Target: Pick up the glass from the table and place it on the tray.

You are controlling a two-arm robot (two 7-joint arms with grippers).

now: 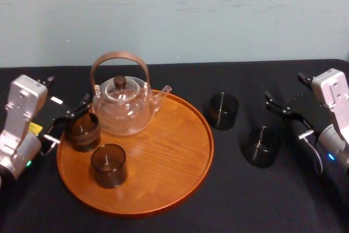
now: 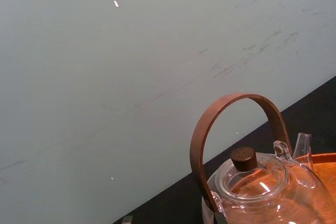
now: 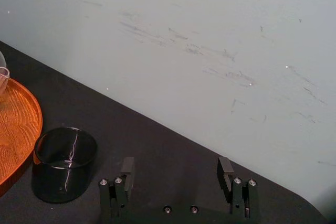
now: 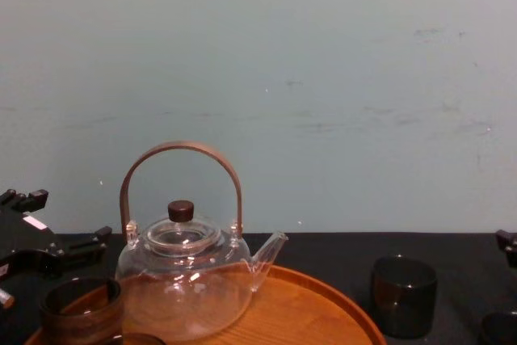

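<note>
The round orange-brown tray (image 1: pixel 163 151) holds a glass teapot (image 1: pixel 121 107) and two dark glasses, one at its left rim (image 1: pixel 83 131) and one nearer its front (image 1: pixel 109 165). Two more dark glasses stand on the black table right of the tray, a far one (image 1: pixel 223 111) and a nearer one (image 1: pixel 262 145). My left gripper (image 1: pixel 69 92) is open, just behind and above the left-rim glass (image 4: pixel 81 306) and apart from it. Over the table's right side my right gripper (image 3: pixel 176 167) stands open and empty, with the far glass (image 3: pixel 64 163) beside it near the tray's rim (image 3: pixel 16 124).
The teapot's brown arched handle (image 4: pixel 182 148) rises high over the tray's back. A pale wall runs along the table's far edge. Bare black cloth lies in front of the tray and between the two table glasses and my right arm.
</note>
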